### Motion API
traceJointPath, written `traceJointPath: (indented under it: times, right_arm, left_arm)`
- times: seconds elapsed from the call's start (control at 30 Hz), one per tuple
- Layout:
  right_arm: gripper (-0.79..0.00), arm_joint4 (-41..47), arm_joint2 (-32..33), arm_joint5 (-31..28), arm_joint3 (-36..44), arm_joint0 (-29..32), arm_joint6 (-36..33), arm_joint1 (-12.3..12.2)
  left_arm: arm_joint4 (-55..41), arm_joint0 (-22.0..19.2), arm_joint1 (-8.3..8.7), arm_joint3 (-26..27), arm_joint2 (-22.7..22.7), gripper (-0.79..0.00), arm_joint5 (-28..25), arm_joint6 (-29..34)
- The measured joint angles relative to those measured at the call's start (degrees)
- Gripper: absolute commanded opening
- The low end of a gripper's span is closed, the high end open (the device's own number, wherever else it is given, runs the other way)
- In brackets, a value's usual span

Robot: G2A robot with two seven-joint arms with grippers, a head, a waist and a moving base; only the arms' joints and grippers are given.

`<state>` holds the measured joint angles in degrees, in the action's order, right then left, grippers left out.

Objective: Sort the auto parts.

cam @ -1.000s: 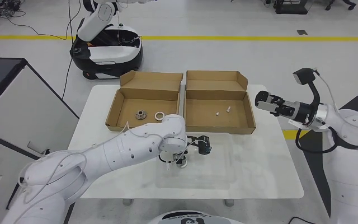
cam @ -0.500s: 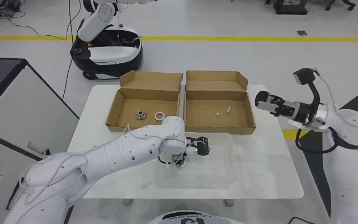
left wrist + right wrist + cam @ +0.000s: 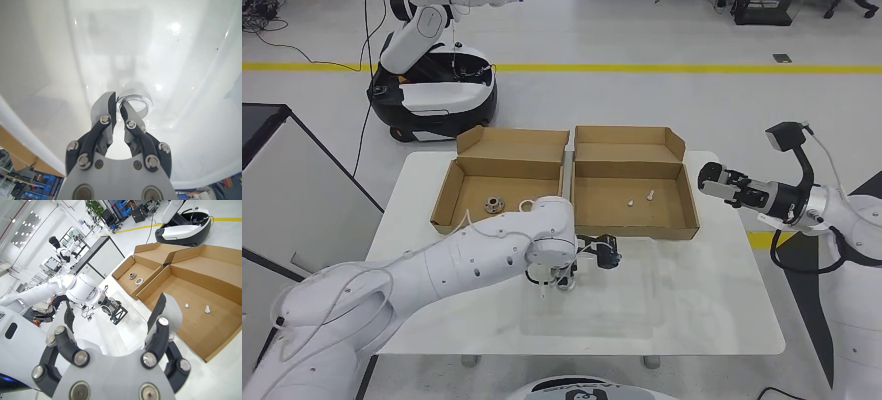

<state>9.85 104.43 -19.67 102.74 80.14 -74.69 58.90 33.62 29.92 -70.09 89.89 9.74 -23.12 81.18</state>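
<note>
Perhaps steel ring [image 3: 147,106] between ribbed fingers [image 3: 112,108]

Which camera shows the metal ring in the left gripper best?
The left wrist view: the metal ring is close up, its wall pinched by the left gripper. In the top view it is small and partly hidden at the fingertips; in the right wrist view it is too small to make out.

A robotics lab or test hall: a glossy white floor [image 3: 642,30] marked with a yellow line [image 3: 662,68], a second white robot [image 3: 437,90] behind the white table [image 3: 722,300], a humanoid robot [image 3: 63,252] farther off among office chairs [image 3: 109,219] and blue storage bins [image 3: 123,207].
</note>
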Motion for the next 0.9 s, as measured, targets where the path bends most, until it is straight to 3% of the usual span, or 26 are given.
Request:
traceJointPath:
  times: [0.2, 0.67, 0.9]
  right_arm:
    - [0.000, 0.00, 0.00, 0.00, 0.00, 0.00, 0.00, 0.00]
    - [0.000, 0.00, 0.00, 0.00, 0.00, 0.00, 0.00, 0.00]
    - [0.000, 0.00, 0.00, 0.00, 0.00, 0.00, 0.00, 0.00]
  left_arm:
    - [-5.16, -2.83, 1.44, 3.87, 2.01, -0.785, 1.29, 1.27]
    - [-7.16, -3.24, 6.21, 15.52, 8.92, -0.785, 4.22, 4.21]
    - [-7.00, -3.16, 6.37, 15.92, 9.18, -0.785, 4.29, 4.27]
